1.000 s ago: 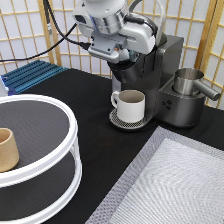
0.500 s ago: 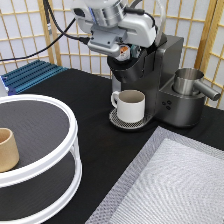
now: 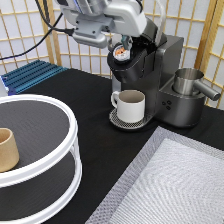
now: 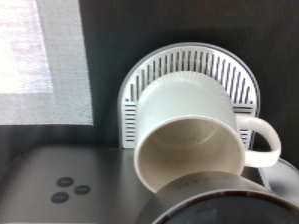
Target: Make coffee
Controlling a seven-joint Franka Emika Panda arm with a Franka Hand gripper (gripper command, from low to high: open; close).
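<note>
Where the exterior view's bottom right begins, we meet a grey woven mat point(image 3: 175, 185) whose darker border runs diagonally across the black table point(image 3: 95, 105). At the exterior view's bottom left stands a white two-tier round shelf point(image 3: 74, 150) with dark decks, and a tan handleless cup point(image 3: 7, 149) sits on its upper deck at the picture's left edge. Between shelf rim and mat edge we see a bare strip of table, widening toward the middle.

Farther back, a white handled mug point(image 3: 131, 105) stands upright on the round slotted drip tray point(image 3: 116, 120) of the dark coffee machine point(image 3: 162, 75), handle toward the exterior view's left. From the wrist view we look straight down into the mug point(image 4: 195, 150), which shows only a faint stain ring inside, with three small buttons point(image 4: 67, 190) on the machine's base beside it. A steel pitcher point(image 3: 190, 82) rests on the machine's right side, its handle pointing right. A blue ribbed rack point(image 3: 30, 75) lies at the table's far left edge, before a paper lattice screen point(image 3: 30, 35).

Above the machine's head, the pincer point(image 3: 121, 50) hangs at the open brewing chamber, and the coffee point(image 3: 120, 52), orange-and-white foil showing, sits right at its tip; the fingers do not clasp it but stand apart. We can read no writing on the pod or the machine.
</note>
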